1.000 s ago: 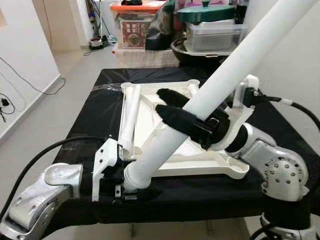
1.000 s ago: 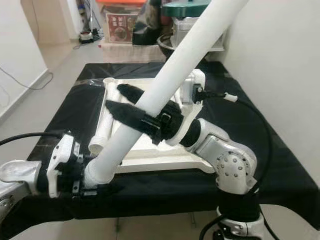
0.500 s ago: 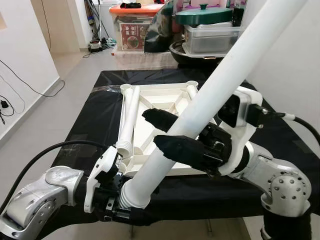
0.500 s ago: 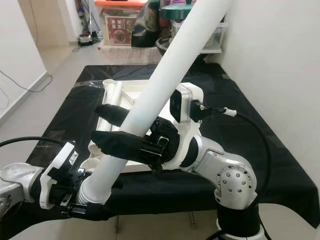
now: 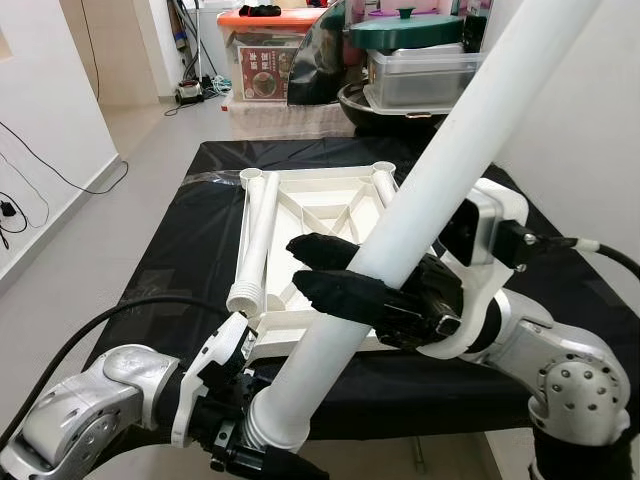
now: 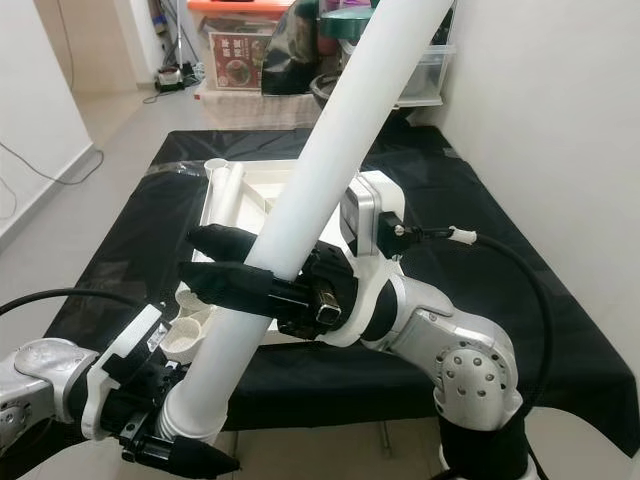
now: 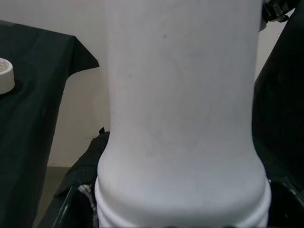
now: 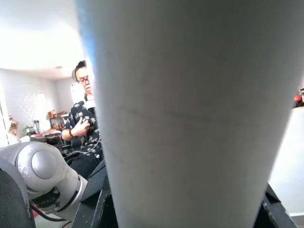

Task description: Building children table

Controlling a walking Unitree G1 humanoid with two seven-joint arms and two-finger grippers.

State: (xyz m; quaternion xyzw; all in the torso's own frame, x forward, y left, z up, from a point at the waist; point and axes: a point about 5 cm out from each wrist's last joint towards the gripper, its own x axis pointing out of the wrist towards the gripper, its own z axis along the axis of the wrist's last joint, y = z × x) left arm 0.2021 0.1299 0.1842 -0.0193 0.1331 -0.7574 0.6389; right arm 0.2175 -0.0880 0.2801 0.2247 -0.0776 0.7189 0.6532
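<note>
The right tool (image 5: 335, 272) is clamped around the middle of a long white table leg (image 5: 430, 190), its two black fingers (image 5: 345, 292) wrapping the tube from either side. The left tool (image 5: 250, 455) grips the same leg at its lower, threaded end, low and in front of the near edge of the table (image 5: 170, 250). Between the two grips the leg slants steeply, its threaded end down by the left tool and its far end rising up and to the right, out of the head views.

The upside-down tabletop (image 5: 320, 205) lies flat on the black cloth, well apart from the held leg's threaded end. A second leg (image 5: 255, 240) rests along the tabletop's left side, with an open round socket (image 6: 183, 340) at the near left corner.

The risk, as I judge it, lies in the leg's length: a small turn at either wrist swings the far end widely, and it could strike the wall or the stacked storage boxes (image 5: 420, 70) behind the table. The smooth tube could also slide through the right tool's fingers. If the threaded end meets the socket off-axis, the threads may jam, or the light tabletop may skid on the cloth.

Leg and tabletop look like matte, hard white plastic: the leg a plain round tube with a ribbed collar, the tabletop a ribbed square frame.
</note>
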